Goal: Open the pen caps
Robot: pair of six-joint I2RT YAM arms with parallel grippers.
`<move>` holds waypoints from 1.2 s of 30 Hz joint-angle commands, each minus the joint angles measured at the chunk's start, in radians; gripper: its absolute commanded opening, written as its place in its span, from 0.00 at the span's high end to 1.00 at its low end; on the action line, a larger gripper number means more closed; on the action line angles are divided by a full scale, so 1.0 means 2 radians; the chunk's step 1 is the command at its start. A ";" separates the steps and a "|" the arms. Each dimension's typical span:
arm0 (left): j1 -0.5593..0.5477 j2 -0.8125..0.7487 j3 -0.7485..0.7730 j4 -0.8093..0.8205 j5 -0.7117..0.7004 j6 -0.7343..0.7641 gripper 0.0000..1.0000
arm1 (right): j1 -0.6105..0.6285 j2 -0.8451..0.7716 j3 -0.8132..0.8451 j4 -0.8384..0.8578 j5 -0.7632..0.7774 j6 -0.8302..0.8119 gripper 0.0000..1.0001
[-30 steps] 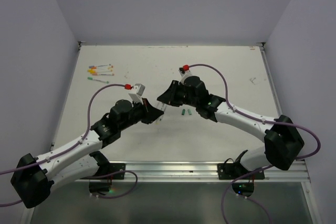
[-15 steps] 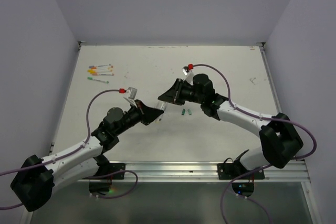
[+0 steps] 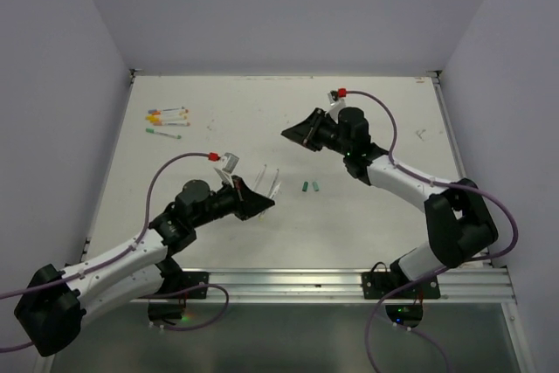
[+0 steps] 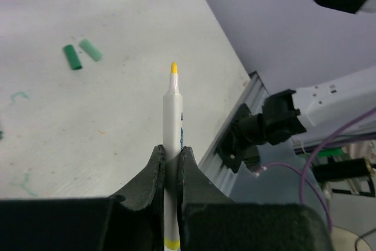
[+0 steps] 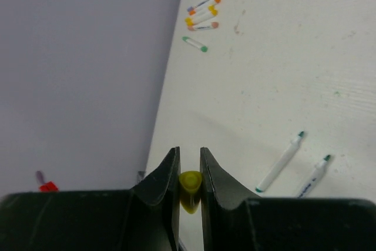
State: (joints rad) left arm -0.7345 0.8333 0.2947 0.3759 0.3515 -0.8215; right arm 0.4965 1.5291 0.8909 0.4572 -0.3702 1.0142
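- Step in hand, as I judge it: the yellow marker is already pulled out of its cap, and each part is in one of my tools.
- My left tool (image 4: 171, 158) is closed tight on the yellow pen (image 4: 173, 116). The pen stands out past the jaws, and its bare yellow tip points away from the wrist.
- My right tool (image 5: 189, 163) is closed on the yellow cap (image 5: 190, 189), which is pinched between the two jaws. In the top view this tool is over the far half of the counter (image 3: 227, 102), well apart from the left one.
- Two green caps (image 3: 305, 187) lie side by side near the middle of the counter. Near them lie two pens with green tips (image 5: 281, 161), which I think have no caps.
- The other pens (image 3: 166, 117) lie in a small group at the far left of the counter. Their ends are orange, yellow, blue and green, and to me they look capped.
- Next move, in my opinion: I bring the right tool down near the green caps and open it low, so that the yellow cap does not roll away.
- Then I lay the yellow pen flat beside the two finished pens, not on its tip.
- After that both tools are free for the group at the far left.
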 commanded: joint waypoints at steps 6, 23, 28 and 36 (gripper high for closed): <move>0.021 0.025 0.106 -0.207 -0.186 0.087 1.00 | -0.012 -0.074 0.048 -0.330 0.151 -0.171 1.00; 0.143 0.202 0.134 -0.119 -0.193 0.150 1.00 | -0.034 0.026 0.008 -0.390 0.171 -0.251 1.00; 0.146 0.218 0.109 -0.072 -0.189 0.144 1.00 | -0.033 0.044 0.001 -0.371 0.167 -0.253 0.97; 0.146 0.284 0.105 -0.028 -0.180 0.118 1.00 | -0.033 0.061 -0.008 -0.356 0.171 -0.261 0.93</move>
State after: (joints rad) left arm -0.4515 1.3674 0.5083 0.2283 -0.0044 -0.5652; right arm 0.4301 1.6363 0.8783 -0.2989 -0.0402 0.5152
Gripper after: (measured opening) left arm 0.058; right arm 0.169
